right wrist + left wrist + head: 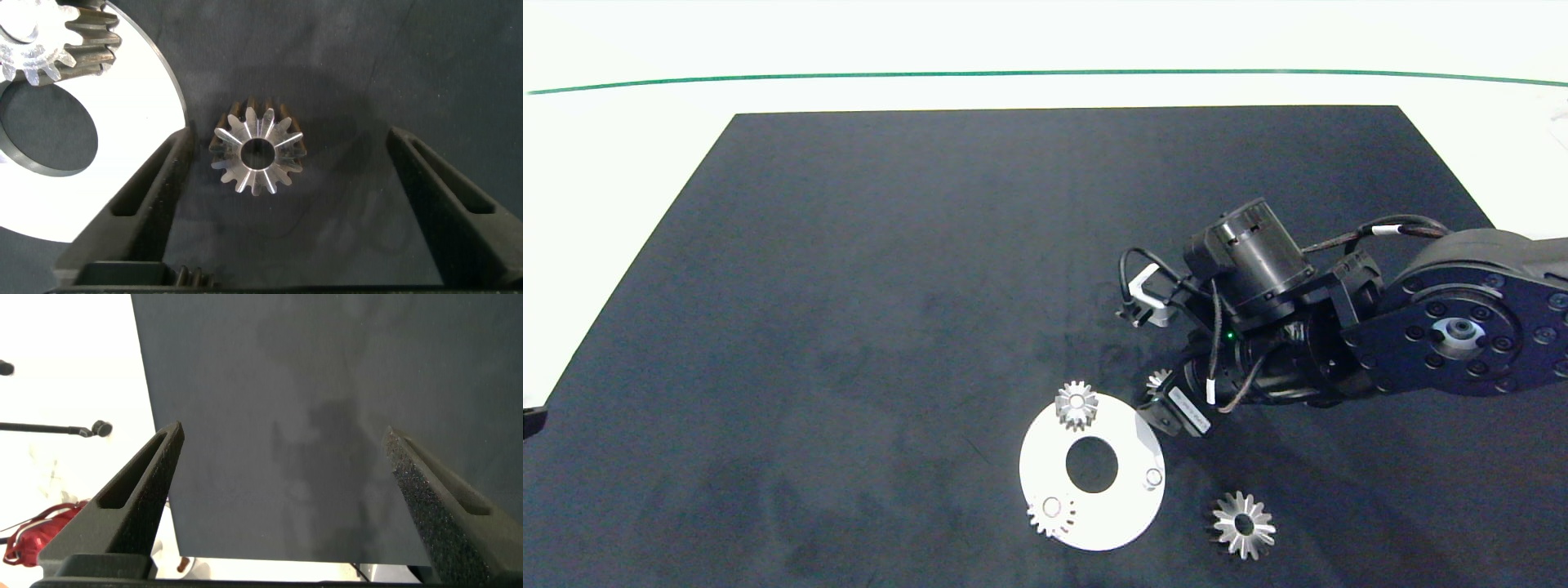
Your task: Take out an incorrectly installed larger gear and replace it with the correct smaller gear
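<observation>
The smaller gear (pixel 257 155) lies flat on the black mat (pixel 849 286), just beside the edge of the white ring plate (pixel 1131 510). The right gripper (pixel 286 196) hangs over it with fingers spread wide, one on each side, holding nothing. The larger gear (pixel 1242 525) lies on the mat, apart from the plate. The left gripper (pixel 282 498) is wide open and empty over bare mat.

Dark blue-black mat (pixel 890 286) covers most of a white tabletop (pixel 621 163); faint smudges on its nap. Thin green line (pixel 1045 73) runs across the white surface beyond the mat's far edge. Lighting bright, even.
</observation>
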Robot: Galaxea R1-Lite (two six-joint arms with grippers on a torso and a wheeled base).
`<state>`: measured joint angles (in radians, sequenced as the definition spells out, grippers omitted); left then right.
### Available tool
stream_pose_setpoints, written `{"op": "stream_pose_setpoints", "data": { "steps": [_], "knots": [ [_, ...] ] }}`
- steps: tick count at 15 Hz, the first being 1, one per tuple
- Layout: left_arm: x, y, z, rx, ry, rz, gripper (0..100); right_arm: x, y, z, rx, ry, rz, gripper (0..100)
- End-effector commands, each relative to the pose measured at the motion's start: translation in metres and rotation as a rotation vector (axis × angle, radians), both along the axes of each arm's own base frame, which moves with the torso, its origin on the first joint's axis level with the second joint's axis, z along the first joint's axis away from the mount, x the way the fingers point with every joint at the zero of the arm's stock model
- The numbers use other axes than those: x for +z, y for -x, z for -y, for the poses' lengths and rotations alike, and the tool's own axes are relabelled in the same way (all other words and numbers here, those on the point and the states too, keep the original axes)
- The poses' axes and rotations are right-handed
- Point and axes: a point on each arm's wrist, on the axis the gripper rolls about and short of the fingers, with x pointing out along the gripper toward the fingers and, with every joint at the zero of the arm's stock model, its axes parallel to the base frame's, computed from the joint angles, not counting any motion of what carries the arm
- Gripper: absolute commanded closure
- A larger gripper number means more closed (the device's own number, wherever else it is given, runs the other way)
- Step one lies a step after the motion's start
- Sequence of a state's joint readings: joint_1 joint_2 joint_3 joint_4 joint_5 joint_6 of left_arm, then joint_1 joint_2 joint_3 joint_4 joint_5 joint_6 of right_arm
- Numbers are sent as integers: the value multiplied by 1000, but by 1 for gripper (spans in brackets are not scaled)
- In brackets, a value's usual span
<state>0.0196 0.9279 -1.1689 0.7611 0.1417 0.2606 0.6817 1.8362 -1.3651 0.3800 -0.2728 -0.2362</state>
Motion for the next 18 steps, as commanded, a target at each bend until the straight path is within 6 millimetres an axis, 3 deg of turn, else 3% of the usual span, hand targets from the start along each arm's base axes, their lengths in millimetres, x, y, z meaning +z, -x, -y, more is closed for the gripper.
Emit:
{"op": "stream_pose_setpoints", "data": {
  "steps": [1,18],
  "knots": [
    [0,1,0,0,-2,-3,0,-1,0,-1,1,3,-2,12],
    [-1,1,0,-6,-10,-7,0,-10,-1,-6,14,-41,-57,45]
  ]
}}
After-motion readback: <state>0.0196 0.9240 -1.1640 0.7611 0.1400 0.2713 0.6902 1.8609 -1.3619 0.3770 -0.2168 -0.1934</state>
